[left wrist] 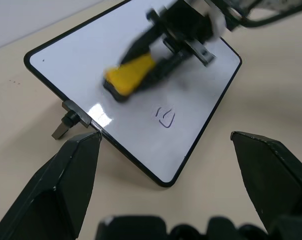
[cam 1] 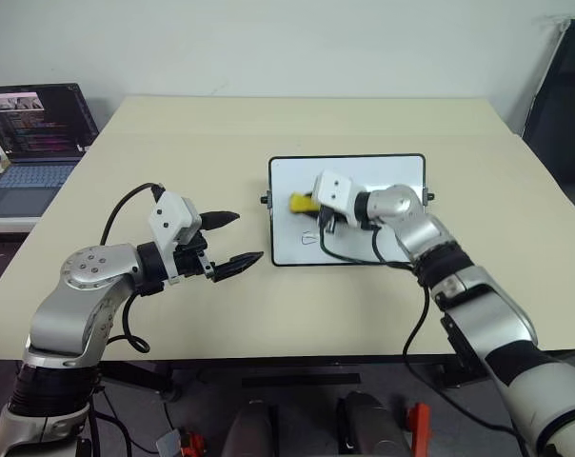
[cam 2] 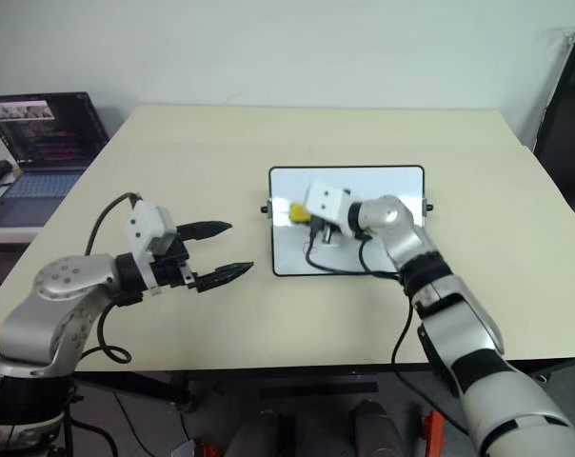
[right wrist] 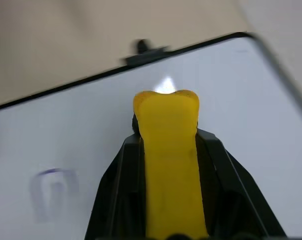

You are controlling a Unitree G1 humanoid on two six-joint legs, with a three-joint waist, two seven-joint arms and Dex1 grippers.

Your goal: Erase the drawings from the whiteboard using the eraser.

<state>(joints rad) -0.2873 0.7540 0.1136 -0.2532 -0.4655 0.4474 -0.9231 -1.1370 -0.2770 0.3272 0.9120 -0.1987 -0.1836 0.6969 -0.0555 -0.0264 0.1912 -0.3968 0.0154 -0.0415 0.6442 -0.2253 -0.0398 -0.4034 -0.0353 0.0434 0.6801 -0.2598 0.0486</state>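
**Desk inventory: whiteboard, eraser, surroundings**

Item 1. Pale beige rectangular desk [cam 1: 221, 143]. It carries the board and little else.

Item 2. Glossy white rectangular whiteboard with thin black frame [cam 1: 383, 171], lying flat right of the desk's centre, a small black knob at each short side.

Item 3. Small bright yellow eraser block [cam 1: 302, 202], clamped between the black fingers of the right tool [cam 1: 311, 208] and sitting over the board's left part. The right arm and its cable cross the board's lower half and hide much of its surface.

Item 4. One small dark marker drawing [left wrist: 165, 117], a box-like outline, near the board's lower left corner, just beside the eraser.

Item 5. Left tool [cam 1: 232, 240], fingers spread wide, holding nothing, over bare desk left of the board.

Item 6. Open dark-screened laptop [cam 1: 35, 124], on a separate surface beyond the desk's left edge.

View notes: the left wrist view gives the drawing plainly; the right wrist view shows the eraser's front edge bulging past the fingertips.
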